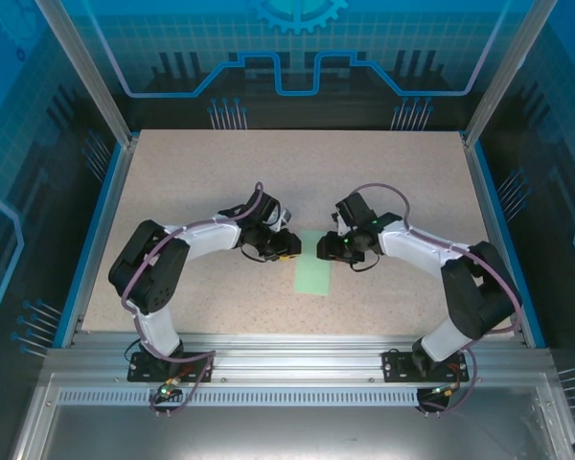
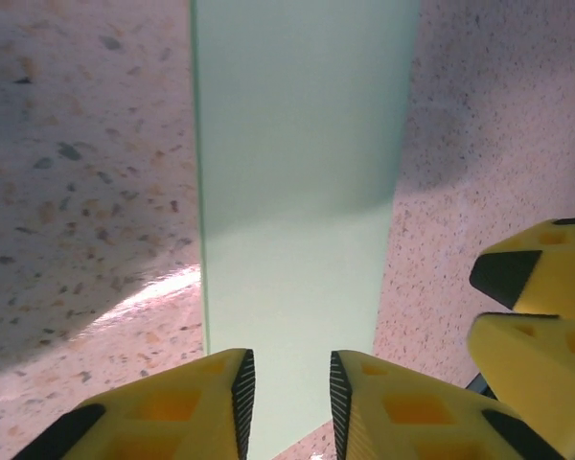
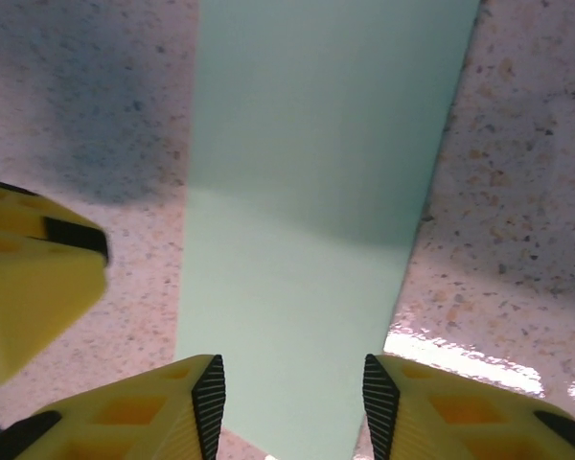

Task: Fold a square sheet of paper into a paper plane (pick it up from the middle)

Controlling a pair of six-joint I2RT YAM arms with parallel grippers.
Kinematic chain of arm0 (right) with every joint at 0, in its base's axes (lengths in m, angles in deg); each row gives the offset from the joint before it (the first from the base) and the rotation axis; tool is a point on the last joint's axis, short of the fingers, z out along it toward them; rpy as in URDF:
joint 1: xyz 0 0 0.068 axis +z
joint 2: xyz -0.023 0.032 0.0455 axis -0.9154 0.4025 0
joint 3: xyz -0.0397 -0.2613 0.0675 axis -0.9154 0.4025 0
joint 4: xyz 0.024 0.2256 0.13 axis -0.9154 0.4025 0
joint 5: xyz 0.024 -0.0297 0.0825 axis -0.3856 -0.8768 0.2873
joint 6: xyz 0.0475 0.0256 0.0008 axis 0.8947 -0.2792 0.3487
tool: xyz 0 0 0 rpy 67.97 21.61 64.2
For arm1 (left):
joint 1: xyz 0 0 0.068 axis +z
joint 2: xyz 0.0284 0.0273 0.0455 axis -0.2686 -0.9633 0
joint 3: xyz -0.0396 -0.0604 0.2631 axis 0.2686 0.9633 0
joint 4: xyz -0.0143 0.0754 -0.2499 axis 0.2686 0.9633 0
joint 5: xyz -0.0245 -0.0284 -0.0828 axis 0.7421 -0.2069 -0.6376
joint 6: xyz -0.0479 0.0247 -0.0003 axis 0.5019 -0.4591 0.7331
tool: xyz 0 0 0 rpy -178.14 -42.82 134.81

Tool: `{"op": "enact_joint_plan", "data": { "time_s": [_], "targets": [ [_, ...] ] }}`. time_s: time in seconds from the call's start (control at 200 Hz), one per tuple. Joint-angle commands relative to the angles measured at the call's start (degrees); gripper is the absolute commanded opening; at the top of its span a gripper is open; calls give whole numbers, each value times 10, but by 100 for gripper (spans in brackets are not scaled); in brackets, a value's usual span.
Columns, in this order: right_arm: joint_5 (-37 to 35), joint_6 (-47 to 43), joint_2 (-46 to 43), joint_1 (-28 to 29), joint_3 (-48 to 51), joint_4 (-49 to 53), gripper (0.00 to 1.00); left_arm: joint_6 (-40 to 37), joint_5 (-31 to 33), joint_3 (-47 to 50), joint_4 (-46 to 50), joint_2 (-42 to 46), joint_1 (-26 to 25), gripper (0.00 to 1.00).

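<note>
The pale mint-green sheet of paper [image 1: 313, 274] lies flat on the speckled table [image 1: 201, 182] as a long narrow rectangle, not a pointed plane. Both grippers hang over its far end, facing each other. My left gripper [image 1: 289, 245] is open; in its wrist view the yellow fingers [image 2: 211, 402] straddle the paper [image 2: 297, 192], with nothing between them. My right gripper [image 1: 326, 247] is open too, its fingers [image 3: 412, 412] wider apart over the same strip [image 3: 316, 192]. Each wrist view catches the other gripper's yellow fingers [image 2: 532, 307] [image 3: 34, 283] at its side.
Blue rails [image 1: 101, 230] and aluminium posts [image 1: 86, 67] frame the table on the left, right and back. Both arm bases [image 1: 163, 364] are bolted to the metal rail at the near edge. Bare tabletop spreads around the paper.
</note>
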Motion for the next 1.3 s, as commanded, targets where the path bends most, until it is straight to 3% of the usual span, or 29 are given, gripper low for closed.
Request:
{"op": "enact_joint_plan", "data": {
  "time_s": [0.0, 0.6, 1.295],
  "targets": [
    [-14, -9, 35, -1, -26, 33, 48, 17, -16, 16, -13, 6, 16, 33],
    [12, -9, 106, 3, -48, 7, 50, 20, -34, 17, -21, -14, 26, 33],
    [19, -7, 93, -1, -13, -12, 50, 20, -79, -3, -13, -49, 21, 36]
  ]
}}
